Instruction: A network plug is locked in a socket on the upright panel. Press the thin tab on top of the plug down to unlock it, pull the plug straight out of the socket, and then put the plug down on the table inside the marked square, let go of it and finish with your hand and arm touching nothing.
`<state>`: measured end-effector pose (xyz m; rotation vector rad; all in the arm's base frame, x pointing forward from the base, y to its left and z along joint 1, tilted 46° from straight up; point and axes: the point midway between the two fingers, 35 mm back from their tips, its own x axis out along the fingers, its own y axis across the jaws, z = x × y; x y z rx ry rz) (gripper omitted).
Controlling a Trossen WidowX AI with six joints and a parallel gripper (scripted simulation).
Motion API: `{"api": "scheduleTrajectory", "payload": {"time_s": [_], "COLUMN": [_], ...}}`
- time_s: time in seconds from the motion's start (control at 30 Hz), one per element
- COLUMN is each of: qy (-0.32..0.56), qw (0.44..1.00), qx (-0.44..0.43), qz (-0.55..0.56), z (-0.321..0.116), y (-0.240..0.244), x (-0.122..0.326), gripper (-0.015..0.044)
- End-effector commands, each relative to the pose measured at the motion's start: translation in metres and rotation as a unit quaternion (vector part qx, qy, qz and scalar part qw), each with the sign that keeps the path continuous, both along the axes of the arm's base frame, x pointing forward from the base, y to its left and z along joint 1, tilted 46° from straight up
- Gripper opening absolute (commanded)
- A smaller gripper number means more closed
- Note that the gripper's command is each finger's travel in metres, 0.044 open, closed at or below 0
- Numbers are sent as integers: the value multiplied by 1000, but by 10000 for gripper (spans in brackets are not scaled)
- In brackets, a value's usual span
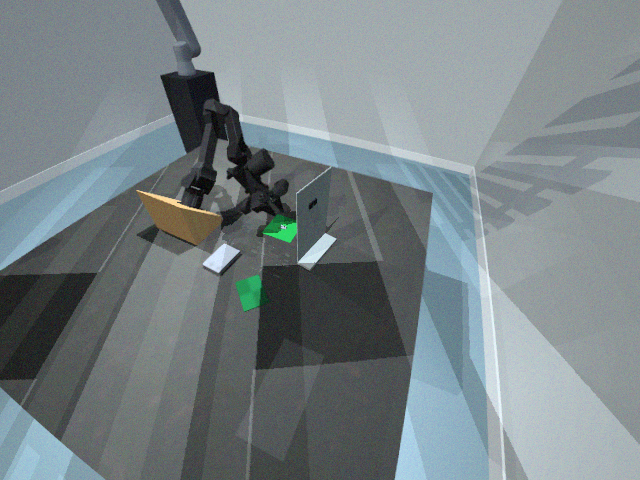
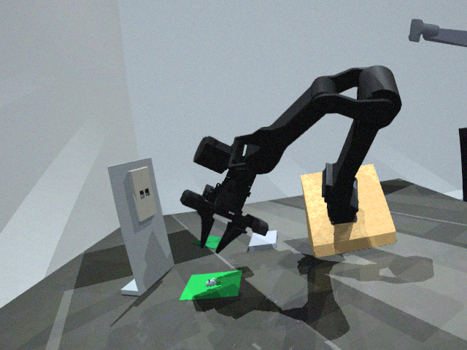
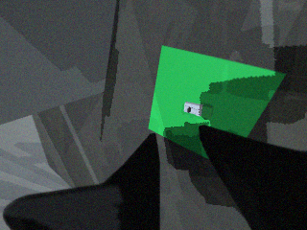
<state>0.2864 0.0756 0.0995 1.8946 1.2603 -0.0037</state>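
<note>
With fingers point(image 1: 273, 206) point(image 2: 205, 230) spread, empty, treat plug point(image 1: 283, 226) point(image 2: 211, 281) point(image 3: 193, 106), inward from counter's point(image 1: 336, 403) point(image 2: 407, 312) point(image 3: 131, 72) far edge, as likely light, stiff: grip sides.

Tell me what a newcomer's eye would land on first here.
Probably the black arm, arching from a tilted tan board. Next, the bright green square below its open gripper, with the small pale plug lying on it.
</note>
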Motion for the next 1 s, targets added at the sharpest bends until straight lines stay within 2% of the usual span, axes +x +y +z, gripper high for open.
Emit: {"api": "scheduleTrajectory", "payload": {"time_s": [0.0, 0.97], "qy": [-2, -4], "qw": [1000, 1000], "qx": [0, 6], "qz": [2, -1], "z": [4, 31], "y": [-3, -27], "x": [0, -5], "gripper": [156, 156]}}
